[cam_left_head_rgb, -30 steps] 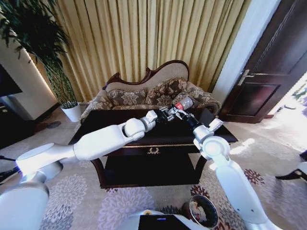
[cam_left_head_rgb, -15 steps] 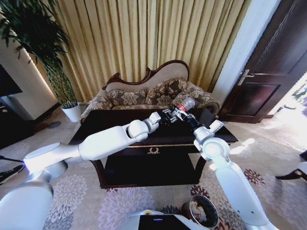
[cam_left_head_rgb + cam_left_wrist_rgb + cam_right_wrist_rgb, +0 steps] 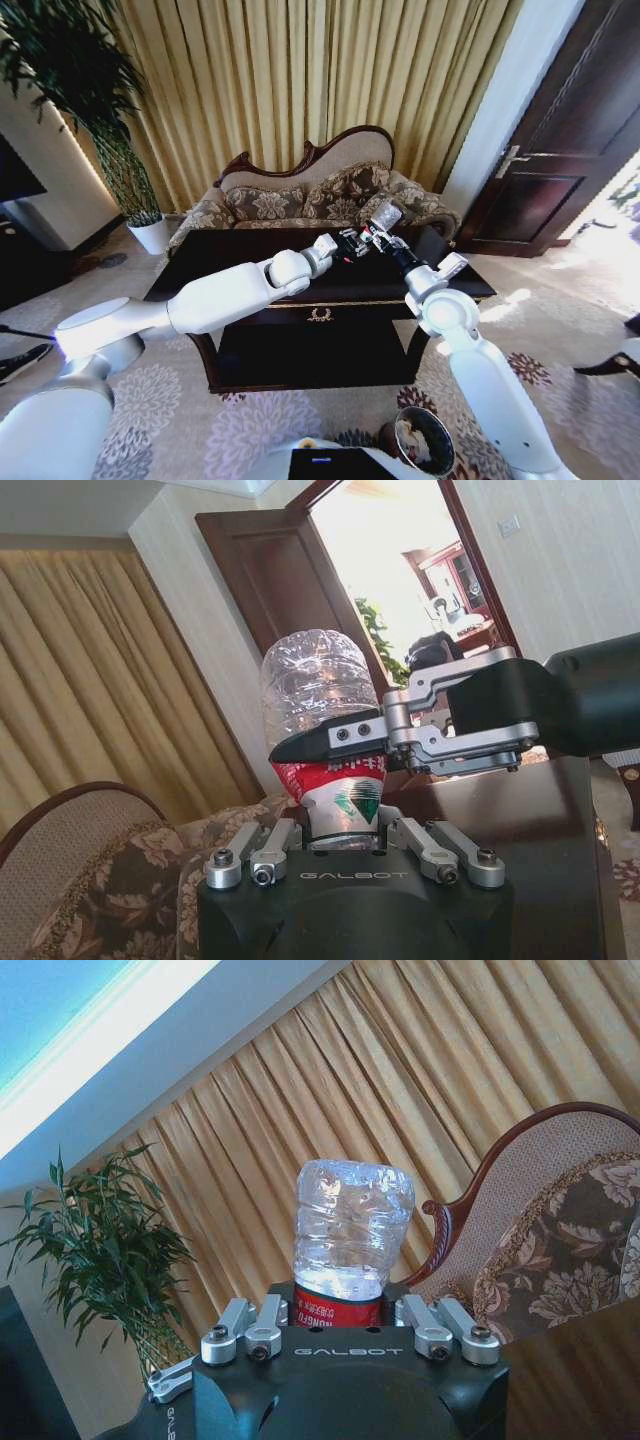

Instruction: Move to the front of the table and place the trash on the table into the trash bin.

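Reading "GALBOT" on both gripper housings in the wrist views; bottle label is red and white with a green mark, its text too small to read.

Head view: both arms reach over the table, dark glossy top, gold trim, gold emblem at front centre, lower shelf. Left gripper holds the bottle lifted above the tabletop, base tilted up toward the sofa. Right gripper is closing on it. Bin stands on the patterned carpet near the robot's base, right of centre. Room: gold curtains, plant in a white pot at left, dark door at right.

Left wrist view: left gripper has its fingers closed on the bottle's label end. Right gripper comes in from the side, its dark finger reaching across the bottle at the label. Open doorway and bright room show behind.

Right wrist view: bottle stands out from between the right gripper's fingers, which are closing at the red label, clear crumpled body upward. Curtains, plant and sofa back behind.
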`<state>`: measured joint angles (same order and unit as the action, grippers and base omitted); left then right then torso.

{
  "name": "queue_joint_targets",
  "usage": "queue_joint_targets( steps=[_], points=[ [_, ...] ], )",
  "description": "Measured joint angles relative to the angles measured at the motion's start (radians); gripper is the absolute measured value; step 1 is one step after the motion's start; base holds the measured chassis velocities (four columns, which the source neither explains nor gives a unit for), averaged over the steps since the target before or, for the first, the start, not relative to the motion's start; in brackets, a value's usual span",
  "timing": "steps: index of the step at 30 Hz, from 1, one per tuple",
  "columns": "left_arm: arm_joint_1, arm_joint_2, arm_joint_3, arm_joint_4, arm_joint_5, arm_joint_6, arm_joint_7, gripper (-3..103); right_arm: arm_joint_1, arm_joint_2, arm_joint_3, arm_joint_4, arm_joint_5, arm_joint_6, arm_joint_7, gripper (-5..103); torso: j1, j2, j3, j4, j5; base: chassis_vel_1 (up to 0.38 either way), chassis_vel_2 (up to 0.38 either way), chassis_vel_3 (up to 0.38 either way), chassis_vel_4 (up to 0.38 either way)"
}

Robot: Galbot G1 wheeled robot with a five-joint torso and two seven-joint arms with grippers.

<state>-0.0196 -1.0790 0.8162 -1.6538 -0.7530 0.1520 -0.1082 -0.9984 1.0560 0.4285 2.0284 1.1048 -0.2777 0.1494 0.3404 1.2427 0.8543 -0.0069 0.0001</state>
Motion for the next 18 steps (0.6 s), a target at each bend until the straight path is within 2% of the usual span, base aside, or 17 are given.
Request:
queue_joint_targets(
  steps=[2,10,11,13,14,15,16,17,18],
  points=[
    [0.001,0.000,-0.001,0.001,-0.001,-0.001,0.001,32,-0.001,0.000,0.000,-0.003,-0.003,0.001,-0.003,39,0.000,0.000,0.000,-0.0001,0.0000,0.000,0.000,0.000,0.000],
    [0.007,-0.001,-0.011,-0.005,-0.017,0.001,-0.011,32,-0.003,-0.001,0.002,-0.008,-0.006,0.006,-0.010,39,0.000,0.000,0.000,-0.0001,0.0000,0.000,0.000,0.000,0.000],
    [0.008,0.001,-0.017,-0.011,-0.022,0.008,-0.017,28,-0.004,-0.001,0.003,-0.010,-0.006,0.006,-0.012,37,0.000,0.000,0.000,-0.0002,0.0001,0.000,0.000,0.000,0.000],
    [0.008,0.002,-0.020,-0.016,-0.026,0.014,-0.023,32,-0.004,-0.001,0.003,-0.011,-0.006,0.007,-0.013,36,0.000,0.000,0.000,-0.0002,0.0000,0.000,0.000,0.000,0.000],
    [0.008,0.005,-0.023,-0.019,-0.030,0.019,-0.029,38,-0.004,-0.001,0.004,-0.012,-0.006,0.007,-0.014,33,0.000,0.000,0.000,-0.0001,0.0001,0.000,0.000,0.000,0.000],
    [0.009,0.008,-0.024,-0.023,-0.033,0.022,-0.033,38,-0.004,-0.001,0.003,-0.013,-0.006,0.007,-0.015,30,0.000,0.000,0.000,-0.0001,0.0000,0.000,0.000,0.000,0.000],
    [0.009,0.011,-0.026,-0.026,-0.036,0.025,-0.037,44,-0.004,-0.001,0.003,-0.015,-0.006,0.007,-0.016,27,0.000,0.000,0.000,-0.0001,0.0001,0.000,0.000,0.000,0.000],
    [0.009,0.011,-0.026,-0.026,-0.036,0.025,-0.037,44,-0.004,-0.001,0.003,-0.015,-0.006,0.007,-0.016,27,0.000,0.000,0.000,-0.0001,0.0001,0.000,0.000,0.000,0.000],
    [0.009,0.014,-0.027,-0.030,-0.038,0.027,-0.042,49,-0.004,-0.001,0.002,-0.015,-0.006,0.007,-0.016,27,0.000,0.000,0.000,0.0000,0.0000,0.000,0.000,0.000,0.000]
  ],
)
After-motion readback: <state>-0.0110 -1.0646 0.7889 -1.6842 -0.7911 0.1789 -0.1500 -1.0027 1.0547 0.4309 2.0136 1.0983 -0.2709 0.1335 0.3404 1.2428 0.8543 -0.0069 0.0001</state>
